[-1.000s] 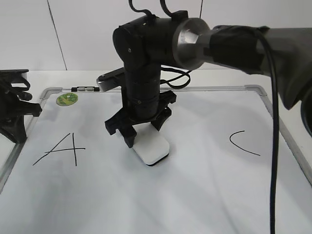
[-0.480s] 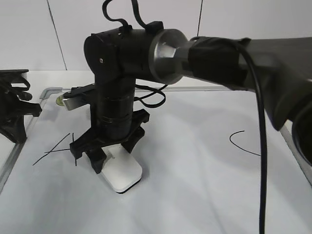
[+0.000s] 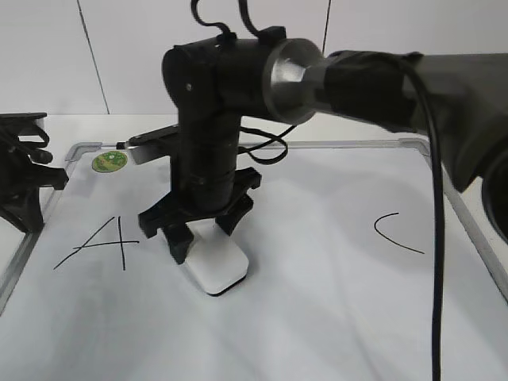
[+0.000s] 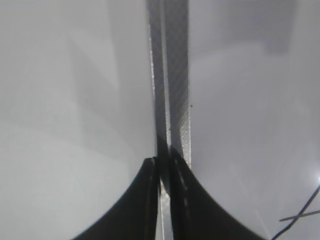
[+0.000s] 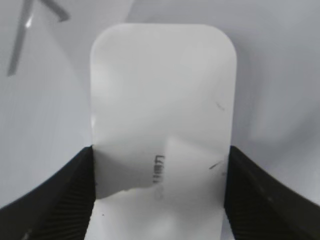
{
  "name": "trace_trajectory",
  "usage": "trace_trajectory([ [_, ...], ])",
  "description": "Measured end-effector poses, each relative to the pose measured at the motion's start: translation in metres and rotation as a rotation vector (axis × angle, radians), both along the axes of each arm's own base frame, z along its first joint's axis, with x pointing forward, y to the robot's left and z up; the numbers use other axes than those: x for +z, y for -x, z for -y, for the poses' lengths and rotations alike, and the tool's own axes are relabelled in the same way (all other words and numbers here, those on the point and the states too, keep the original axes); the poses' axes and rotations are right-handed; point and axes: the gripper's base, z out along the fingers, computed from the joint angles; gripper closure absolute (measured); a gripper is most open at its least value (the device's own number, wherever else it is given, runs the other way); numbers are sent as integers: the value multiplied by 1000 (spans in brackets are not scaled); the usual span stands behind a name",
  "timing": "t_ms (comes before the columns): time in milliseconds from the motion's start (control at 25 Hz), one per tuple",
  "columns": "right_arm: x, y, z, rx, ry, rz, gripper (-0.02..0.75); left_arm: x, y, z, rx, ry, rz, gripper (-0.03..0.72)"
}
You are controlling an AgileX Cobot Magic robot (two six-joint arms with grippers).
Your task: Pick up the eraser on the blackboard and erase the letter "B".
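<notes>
Gripping eraser between right claw fingers, flat on blackboard.

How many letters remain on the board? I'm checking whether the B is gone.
2: the "A" at the left of the blackboard and the "C" at the right. No "B" shows between them, though the right gripper and eraser may hide traces.

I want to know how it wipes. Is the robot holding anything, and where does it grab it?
Yes. The right gripper holds the eraser by its two long sides, near one end. The left gripper holds nothing.
</notes>
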Motion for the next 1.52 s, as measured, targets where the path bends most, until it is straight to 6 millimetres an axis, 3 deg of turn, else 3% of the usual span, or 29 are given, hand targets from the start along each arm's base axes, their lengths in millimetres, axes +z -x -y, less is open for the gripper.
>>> trace_trajectory([
  [200,0,-24,27,-78,2,4,170,0,0,0,1,2,0,659],
  [400,10,-36,31,-101,-17,35,170,0,0,0,1,2,0,659],
  [560,36,-40,32,-107,-58,98,171,0,0,0,1,2,0,659],
  [720,61,-44,46,-140,-80,144,171,0,0,0,1,2,0,659],
  [880,87,-55,74,-210,-103,191,171,0,0,0,1,2,0,659],
  [1040,100,-60,112,-295,-95,196,171,0,0,0,1,2,0,659],
  [1520,108,-39,237,-569,-6,126,171,0,0,0,2,4,-4,659],
])
